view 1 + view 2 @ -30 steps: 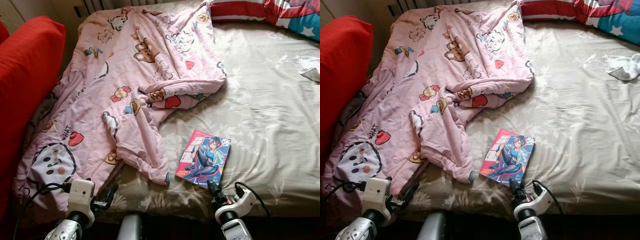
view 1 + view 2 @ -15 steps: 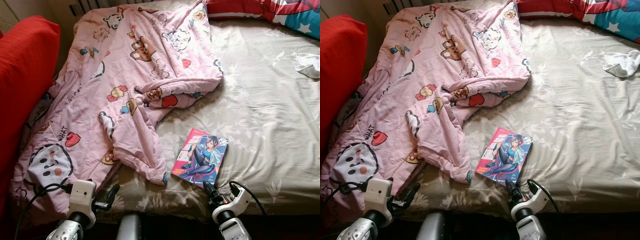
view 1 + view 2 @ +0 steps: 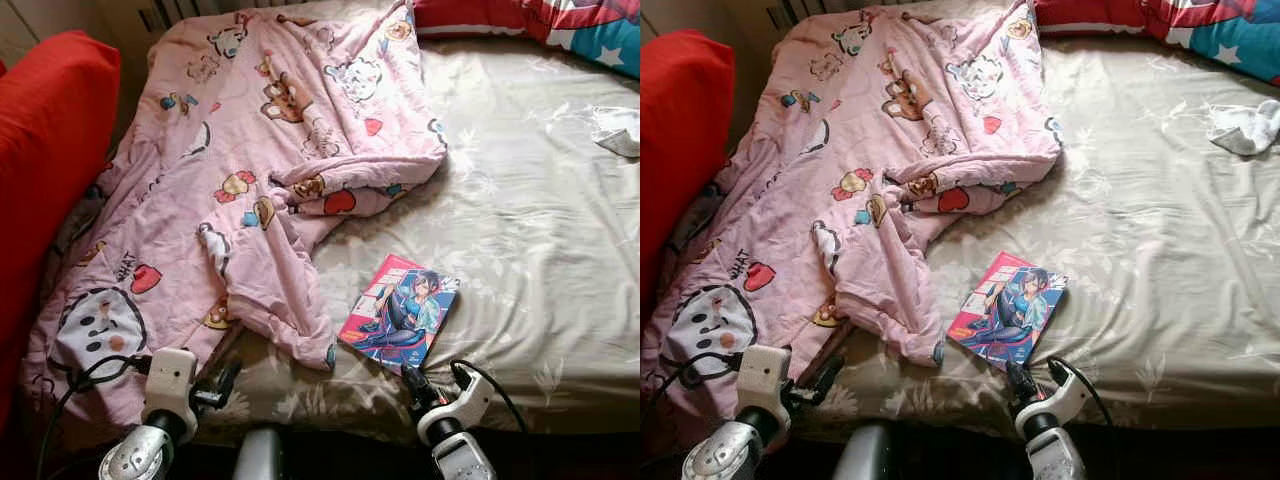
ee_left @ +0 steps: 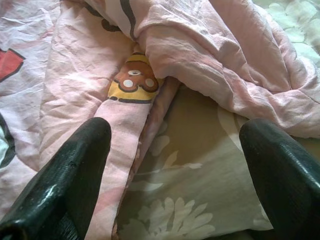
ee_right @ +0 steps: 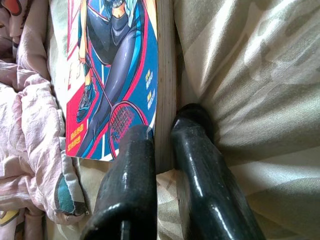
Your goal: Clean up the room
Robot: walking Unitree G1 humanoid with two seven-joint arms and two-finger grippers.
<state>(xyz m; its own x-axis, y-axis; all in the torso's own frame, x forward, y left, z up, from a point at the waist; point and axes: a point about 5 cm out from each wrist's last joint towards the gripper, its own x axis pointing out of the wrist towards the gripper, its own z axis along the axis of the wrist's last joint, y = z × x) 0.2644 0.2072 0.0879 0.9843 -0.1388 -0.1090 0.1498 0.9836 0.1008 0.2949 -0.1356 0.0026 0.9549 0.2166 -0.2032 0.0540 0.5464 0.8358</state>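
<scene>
My right gripper (image 5: 160,165) is nearest to me, at the front edge of the bed, and its two fingers are pinched on the near edge of the book (image 3: 398,313) — one finger on the cover, the other pushed under it into the soft sheet, which dents around it. I judge that the grip sits on the edge because the book lies flat and the sheet gives way there, so a finger can slip beneath. My left gripper (image 4: 175,165) hovers low over the near hem of the pink blanket (image 3: 250,180), its fingers spread wide and holding nothing, with the hem and a patch of bare sheet between them; it looks placed to take the blanket edge next. The book lies face up on the beige sheet (image 3: 540,230), just beside the blanket's crumpled lower corner. Farther on, the blanket sprawls in folds across the left half of the bed, up against a red cushion (image 3: 45,160). Well beyond the book on the right lies a small white cloth (image 3: 1243,128), and at the far end a striped pillow (image 3: 1170,20) — more to tidy, I reckon.
</scene>
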